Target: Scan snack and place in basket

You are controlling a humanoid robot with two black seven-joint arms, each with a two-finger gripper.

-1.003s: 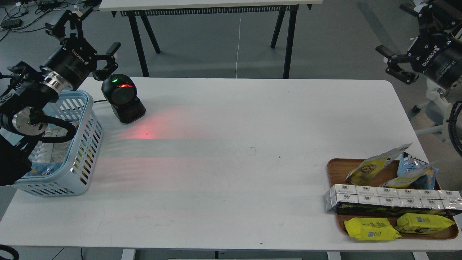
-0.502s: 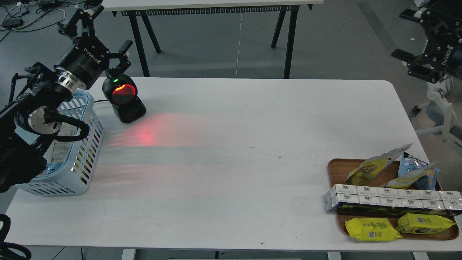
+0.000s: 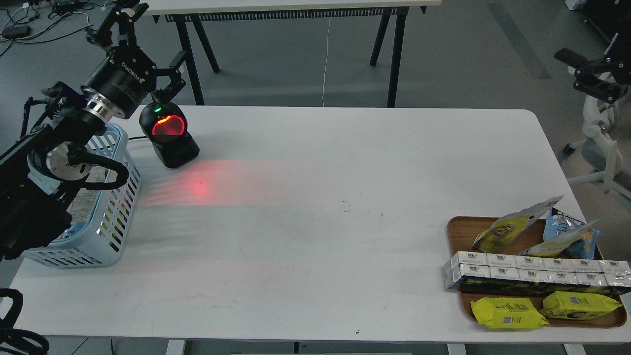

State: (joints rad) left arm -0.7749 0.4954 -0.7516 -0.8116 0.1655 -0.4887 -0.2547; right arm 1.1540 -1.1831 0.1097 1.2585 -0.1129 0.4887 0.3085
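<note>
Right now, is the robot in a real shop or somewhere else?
Probably a lab set up like a pretend shop checkout. A barcode scanner glows red on a plain white table, a tray holds snack packets, and cables trail over a bare grey floor behind.

A basket [image 3: 111, 217] stands at the table's [image 3: 315, 236] left edge, with a scanner [image 3: 168, 135] just right of its far corner. A tray [image 3: 458, 231] sits at the near right corner, well apart from both. On the tray, pouches lie at the far side, a row of cartons [image 3: 532, 268] across the middle, two packets [image 3: 508, 313] nearest.
</note>
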